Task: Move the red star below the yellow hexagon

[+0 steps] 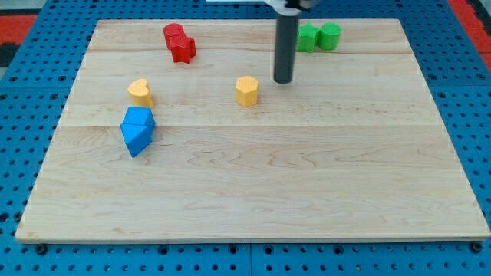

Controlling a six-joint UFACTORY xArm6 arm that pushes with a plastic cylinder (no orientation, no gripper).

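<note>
The red star (184, 49) sits near the view's top left, touching a red cylinder (174, 34) just above and left of it. The yellow hexagon (246, 90) stands near the board's middle top. My tip (283, 80) rests on the board just right of the yellow hexagon, a small gap apart, and far to the right of the red star. The dark rod rises from the tip straight up out of the view's top.
A yellow heart (140, 92) stands at the left, with two blue blocks (137, 129) touching each other just below it. Two green blocks (318, 37) sit side by side at the top, right of the rod. The wooden board (253, 192) lies on a blue pegboard.
</note>
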